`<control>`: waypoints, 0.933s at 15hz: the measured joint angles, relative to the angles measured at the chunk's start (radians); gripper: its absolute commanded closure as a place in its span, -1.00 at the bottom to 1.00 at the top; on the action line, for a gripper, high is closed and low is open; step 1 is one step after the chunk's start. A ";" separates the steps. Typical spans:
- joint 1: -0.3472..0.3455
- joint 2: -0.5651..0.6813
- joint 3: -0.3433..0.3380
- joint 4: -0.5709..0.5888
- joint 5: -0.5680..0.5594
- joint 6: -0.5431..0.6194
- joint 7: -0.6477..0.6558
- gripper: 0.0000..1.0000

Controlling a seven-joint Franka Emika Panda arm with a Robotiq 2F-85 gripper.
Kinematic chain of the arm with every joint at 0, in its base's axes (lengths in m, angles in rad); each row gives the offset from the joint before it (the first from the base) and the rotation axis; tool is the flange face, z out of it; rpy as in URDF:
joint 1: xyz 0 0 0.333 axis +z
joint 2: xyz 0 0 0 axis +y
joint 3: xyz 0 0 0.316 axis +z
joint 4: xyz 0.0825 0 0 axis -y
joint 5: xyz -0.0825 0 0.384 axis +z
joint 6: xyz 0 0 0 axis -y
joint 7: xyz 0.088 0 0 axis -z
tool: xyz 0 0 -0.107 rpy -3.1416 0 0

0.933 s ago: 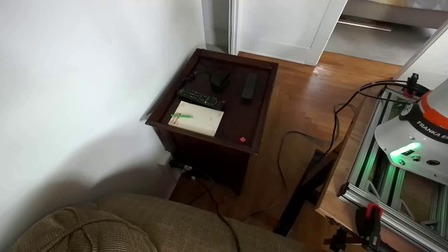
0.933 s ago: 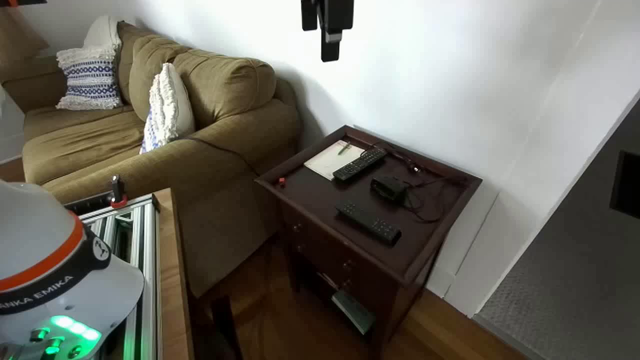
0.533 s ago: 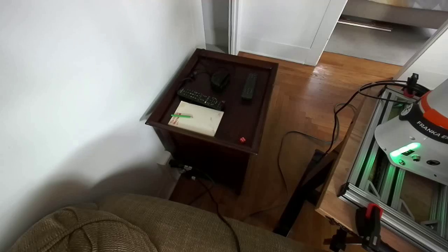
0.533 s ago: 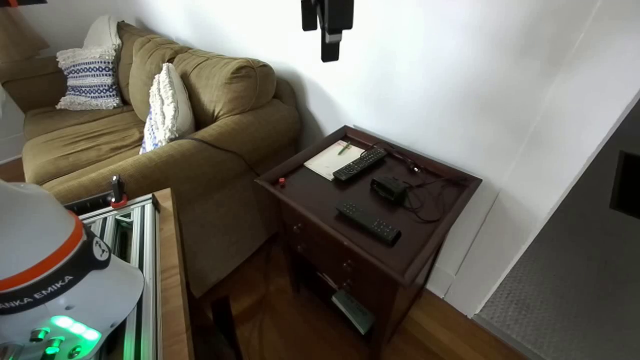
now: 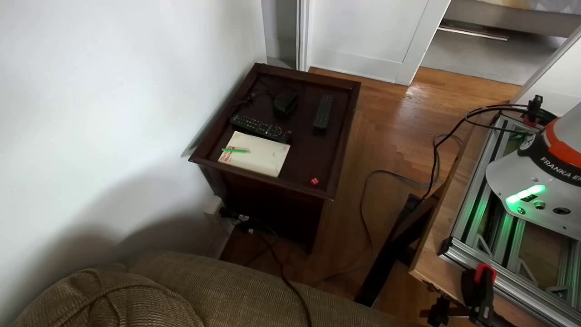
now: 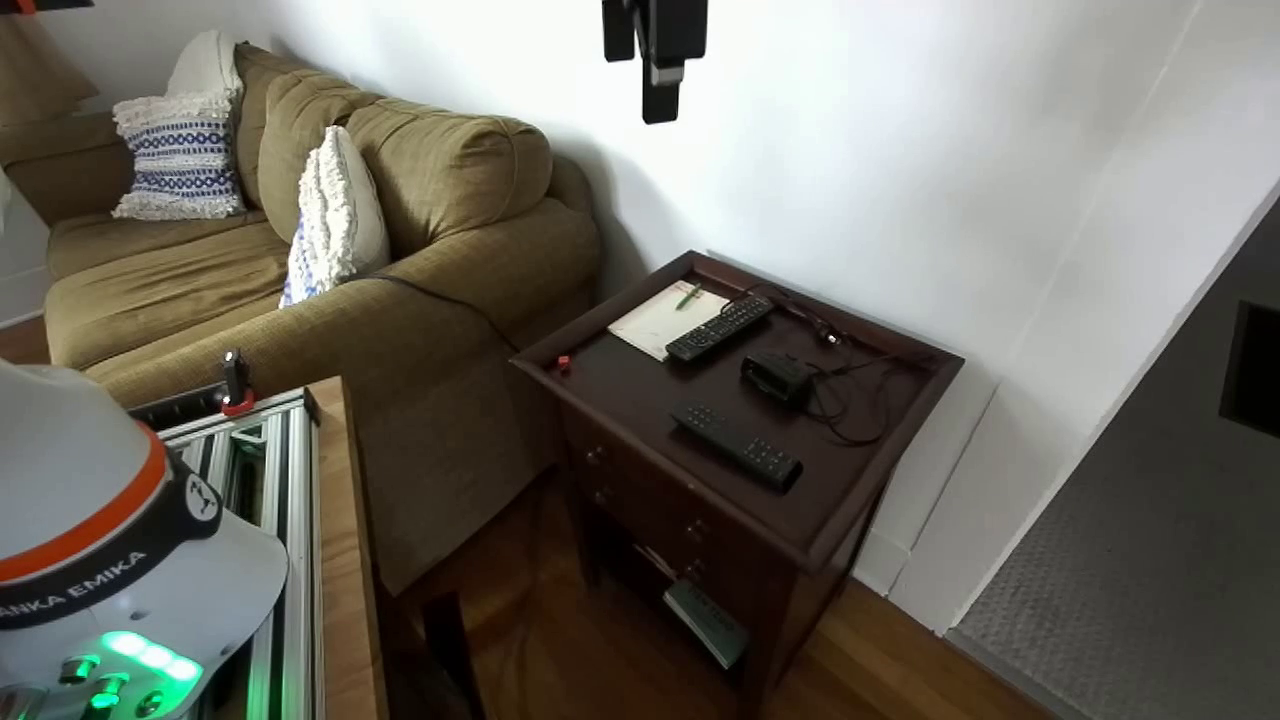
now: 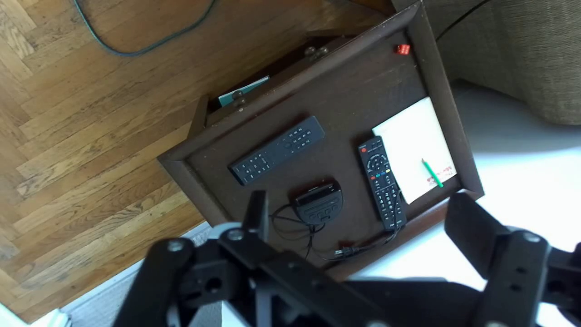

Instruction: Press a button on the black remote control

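Note:
Two black remote controls lie on a dark wooden side table point(image 7: 363, 86). A plain one point(image 7: 276, 150) lies by the drawer side; it also shows in both exterior views point(image 5: 323, 112) point(image 6: 737, 443). A remote with coloured buttons point(image 7: 378, 175) lies beside white paper; it also shows in both exterior views point(image 5: 260, 129) point(image 6: 719, 328). A thin cable crosses its lower end in the wrist view. My gripper point(image 7: 361, 215) is open and empty, its fingers wide apart. In an exterior view the gripper point(image 6: 655, 85) shows high above the table, partly cut off by the top edge.
A black clock-like device point(image 7: 318, 203) with cables and a plug point(image 7: 347, 252) sits between the remotes. White paper point(image 7: 411, 136) bears a green pencil point(image 7: 432, 173). A red die point(image 7: 402, 49) lies in a corner. A raised rim edges the tabletop; wall and sofa point(image 6: 480, 260) adjoin it.

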 measured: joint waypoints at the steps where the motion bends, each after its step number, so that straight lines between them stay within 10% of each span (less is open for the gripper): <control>1: 0.000 0.000 0.000 0.000 0.000 0.000 0.000 -1.00; 14: 0.128 0.186 0.159 0.009 0.056 0.220 -0.110 -1.00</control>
